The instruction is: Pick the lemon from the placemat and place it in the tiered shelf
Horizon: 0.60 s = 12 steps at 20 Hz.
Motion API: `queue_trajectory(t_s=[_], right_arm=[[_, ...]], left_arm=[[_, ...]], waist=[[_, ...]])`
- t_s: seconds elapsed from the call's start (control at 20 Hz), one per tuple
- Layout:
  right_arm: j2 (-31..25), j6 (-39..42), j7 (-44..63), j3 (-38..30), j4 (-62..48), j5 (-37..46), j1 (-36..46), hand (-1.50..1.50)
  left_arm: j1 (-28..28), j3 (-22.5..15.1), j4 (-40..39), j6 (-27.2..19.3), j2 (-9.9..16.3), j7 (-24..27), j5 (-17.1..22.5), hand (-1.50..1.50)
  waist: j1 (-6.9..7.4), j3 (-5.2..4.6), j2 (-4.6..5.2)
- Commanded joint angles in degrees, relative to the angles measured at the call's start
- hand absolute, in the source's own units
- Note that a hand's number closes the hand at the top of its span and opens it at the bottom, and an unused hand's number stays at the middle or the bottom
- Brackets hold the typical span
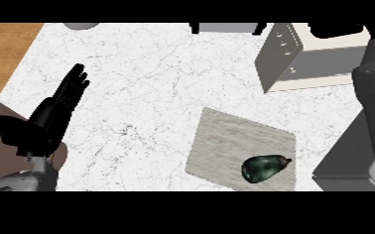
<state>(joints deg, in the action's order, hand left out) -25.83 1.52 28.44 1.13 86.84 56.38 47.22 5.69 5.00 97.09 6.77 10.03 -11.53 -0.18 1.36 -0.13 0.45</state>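
Meanwhile a dark green fruit (265, 168) lies on the placemat (227, 144); left hand (60, 104) fingers straight, empty.

One view only, taken from head height and looking steeply down onto the desk (147, 109). The near edge of the scene lies at the lower edge of the view, the far side at the top. The left robot hand (62, 96) enters from the lower left corner (close under the camera). The placemat (227, 144) sits low and right of centre; the tiered shelf (300, 59) is cropped at the upper right.
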Motion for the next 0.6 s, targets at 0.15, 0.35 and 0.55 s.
queue_trajectory(t_s=[0.15, 0.35, 0.55], right_arm=[[-2.7, -6.8, -12.5, -1.2, -12.2, 2.6, 6.5, 1.5], [0.0, -9.2, -19.9, -4.8, -20.8, -4.7, 10.8, 1.5], [0.4, -3.3, -19.7, -2.3, -24.4, -3.1, 14.0, 1.5]], left_arm=[[0.1, -0.1, 0.7, -0.5, -0.5, -1.0, -0.5, 0.0], [0.6, 1.1, -1.7, 0.3, -0.1, 0.8, 0.3, 0.0], [2.1, 1.1, -2.5, 0.2, 0.5, -0.6, -0.6, 0.0]], waist=[[-0.57, 0.12, -0.28], [-0.08, 0.13, -0.06], [-0.61, 0.1, -0.27]])
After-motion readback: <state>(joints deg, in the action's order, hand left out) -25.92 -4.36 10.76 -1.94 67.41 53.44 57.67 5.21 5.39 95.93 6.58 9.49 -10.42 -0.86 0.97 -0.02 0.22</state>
